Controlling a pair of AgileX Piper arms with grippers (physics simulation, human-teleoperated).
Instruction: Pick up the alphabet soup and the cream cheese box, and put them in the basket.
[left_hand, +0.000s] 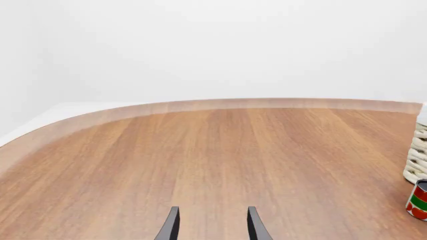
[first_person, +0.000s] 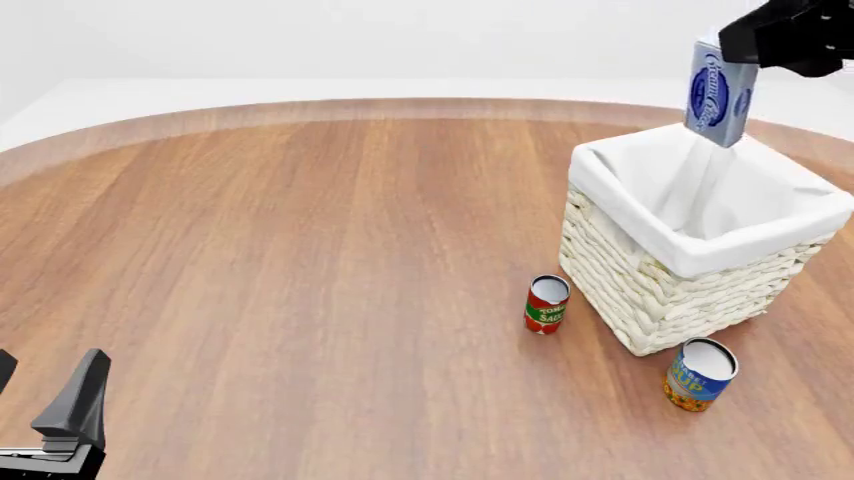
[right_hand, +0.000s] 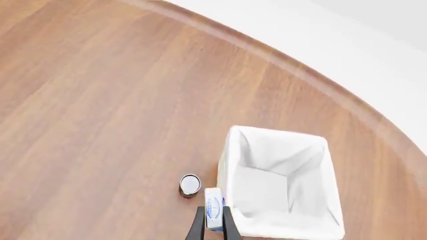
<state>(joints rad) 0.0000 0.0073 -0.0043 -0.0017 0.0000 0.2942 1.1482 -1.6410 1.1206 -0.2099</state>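
Observation:
The cream cheese box (first_person: 721, 92) hangs upright above the far right corner of the basket (first_person: 627, 290), with my right gripper (first_person: 742, 50) shut on its top. In the right wrist view the box (right_hand: 213, 206) sits between the two fingers, just over the basket's rim (right_hand: 228, 160). The alphabet soup (first_person: 699, 374) stands upright on the table in front of the basket's near corner. My left gripper (first_person: 40, 392) is low at the near left, far from all of these; its fingers (left_hand: 170, 226) are spread with nothing between them.
A red-and-green can (first_person: 546, 304) stands just left of the basket's near side, also seen as a can top (right_hand: 190, 184) from above and at the picture's border (left_hand: 417, 201) in the left wrist view. The table's curved far edge (first_person: 400, 105) runs behind.

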